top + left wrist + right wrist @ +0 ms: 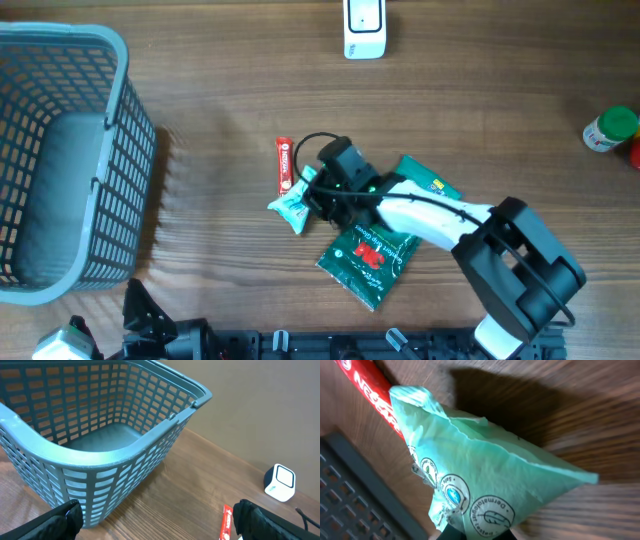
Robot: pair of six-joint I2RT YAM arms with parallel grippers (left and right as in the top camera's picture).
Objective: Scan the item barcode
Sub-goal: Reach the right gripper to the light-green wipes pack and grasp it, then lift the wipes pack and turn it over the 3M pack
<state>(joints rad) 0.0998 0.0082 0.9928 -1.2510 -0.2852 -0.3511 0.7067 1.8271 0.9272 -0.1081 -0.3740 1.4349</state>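
The item is a mint-green soft packet (290, 207) with round printed seals, lying on the wooden table beside a red Nescafé coffee stick. My right gripper (318, 195) is shut on the packet's right end. In the right wrist view the packet (485, 470) fills the frame, pinched at the bottom by my right gripper (476, 535); no barcode shows on it. The white scanner (364, 28) stands at the far edge of the table. My left gripper (160, 527) hangs open and holds nothing, raised beside the basket.
A grey-blue plastic basket (115, 150) stands at the left, its wall (125, 465) close to my left gripper. A dark green packet (367, 260) and another green pack (432, 182) lie under the right arm. A green-capped bottle (610, 128) is at the right edge.
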